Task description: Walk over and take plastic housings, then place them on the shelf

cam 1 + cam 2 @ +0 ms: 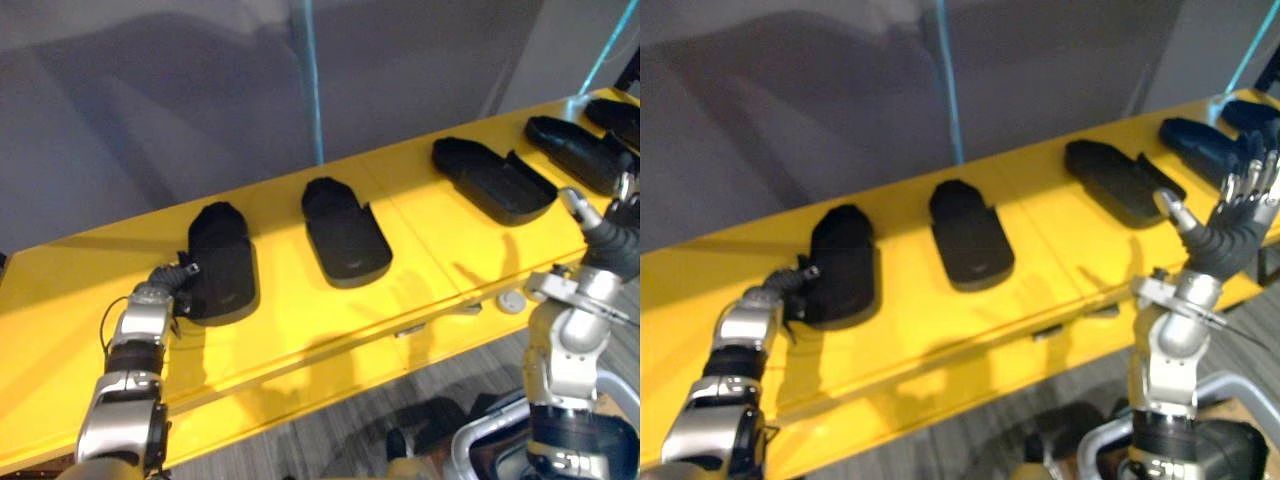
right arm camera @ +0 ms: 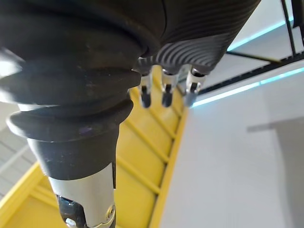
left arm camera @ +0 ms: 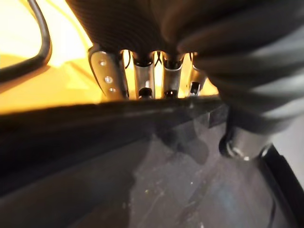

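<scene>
Leftmost housing [image 1: 222, 262] lying flat on the yellow shelf [image 1: 60, 300], hollow side up, in one row with the other housings [image 1: 345, 232], each apart from the next, probably to leave room for a hand between them. Left hand [image 1: 172, 283] opening around its side wall, likely after a grip chosen to set the piece down without tipping it. Right hand [image 1: 1237, 215] raised near the right part of the shelf, fingers straight and spread, holding nothing, perhaps lifted to stay out of the way.

From the head views, just a hand touching the housing's edge. From the left wrist view, the open hand itself: fingers [image 3: 142, 76] going down the outer side of the wall, thumb [image 3: 242, 137] on the inner side, fingertips hidden behind the rim. From the right wrist view, straight fingers with bare yellow shelf beyond
</scene>
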### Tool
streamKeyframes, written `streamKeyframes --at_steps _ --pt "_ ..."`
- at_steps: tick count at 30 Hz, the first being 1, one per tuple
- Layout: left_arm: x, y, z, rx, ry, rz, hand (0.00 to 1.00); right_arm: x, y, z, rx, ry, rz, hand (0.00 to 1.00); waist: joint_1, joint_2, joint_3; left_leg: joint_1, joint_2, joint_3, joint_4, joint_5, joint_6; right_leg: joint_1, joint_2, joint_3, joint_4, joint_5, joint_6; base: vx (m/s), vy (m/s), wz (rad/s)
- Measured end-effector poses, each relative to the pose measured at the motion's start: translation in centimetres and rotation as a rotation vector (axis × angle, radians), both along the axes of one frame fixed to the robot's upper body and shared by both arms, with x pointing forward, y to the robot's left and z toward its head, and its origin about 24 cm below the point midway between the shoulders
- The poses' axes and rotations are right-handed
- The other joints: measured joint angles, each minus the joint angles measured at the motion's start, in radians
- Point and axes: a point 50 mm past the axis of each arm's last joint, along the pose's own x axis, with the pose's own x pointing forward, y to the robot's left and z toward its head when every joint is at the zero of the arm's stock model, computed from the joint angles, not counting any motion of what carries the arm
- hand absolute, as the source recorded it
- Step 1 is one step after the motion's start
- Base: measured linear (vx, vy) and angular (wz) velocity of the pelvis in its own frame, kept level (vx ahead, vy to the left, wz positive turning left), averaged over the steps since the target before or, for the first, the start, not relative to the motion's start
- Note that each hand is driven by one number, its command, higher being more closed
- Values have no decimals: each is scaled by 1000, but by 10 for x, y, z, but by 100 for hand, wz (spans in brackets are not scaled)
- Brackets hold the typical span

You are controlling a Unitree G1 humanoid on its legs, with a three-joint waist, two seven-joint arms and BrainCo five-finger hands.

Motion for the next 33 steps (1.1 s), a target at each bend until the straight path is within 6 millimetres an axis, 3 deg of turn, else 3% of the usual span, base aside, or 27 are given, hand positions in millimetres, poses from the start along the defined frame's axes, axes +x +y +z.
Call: streamKeyframes --at_steps 5,14,17,24,28,33 --pt "4 2 13 3 -166 75 0 -1 -1 -2 0 10 -3 0 3 0 0 -1 0 -1 -1 0 0 -1 0 -1 0 0 0 0 0 0" --pt "-9 -7 76 80 -708 205 0 -8 3 -26 21 93 4 0 18 0 0 -5 -1 -7 -2 2 1 0 -1 -16 0 0 0 -2 -1 2" --pt "-14 -19 96 67 -854 187 0 -10 3 -33 38 119 0 0 25 0 0 -14 -2 -26 -6 10 1 3 -3 -34 0 0 0 -17 -11 17" --pt "-49 -19 127 80 -1124 230 0 -13 5 -42 61 142 0 0 30 1 0 -9 1 -28 -6 11 0 12 -2 -44 0 -1 -1 -2 -2 1" --pt "-86 -11 150 138 -1330 282 0 -18 7 -44 54 145 13 0 35 9 -6 -10 3 -29 -8 11 -1 12 -1 -50 0 -2 -3 0 0 0" --pt "-128 -8 158 211 -1502 304 0 -26 12 -33 5 86 53 0 60 26 -21 -14 3 -52 -9 13 -1 20 -3 -70 0 -3 -4 16 -1 13"
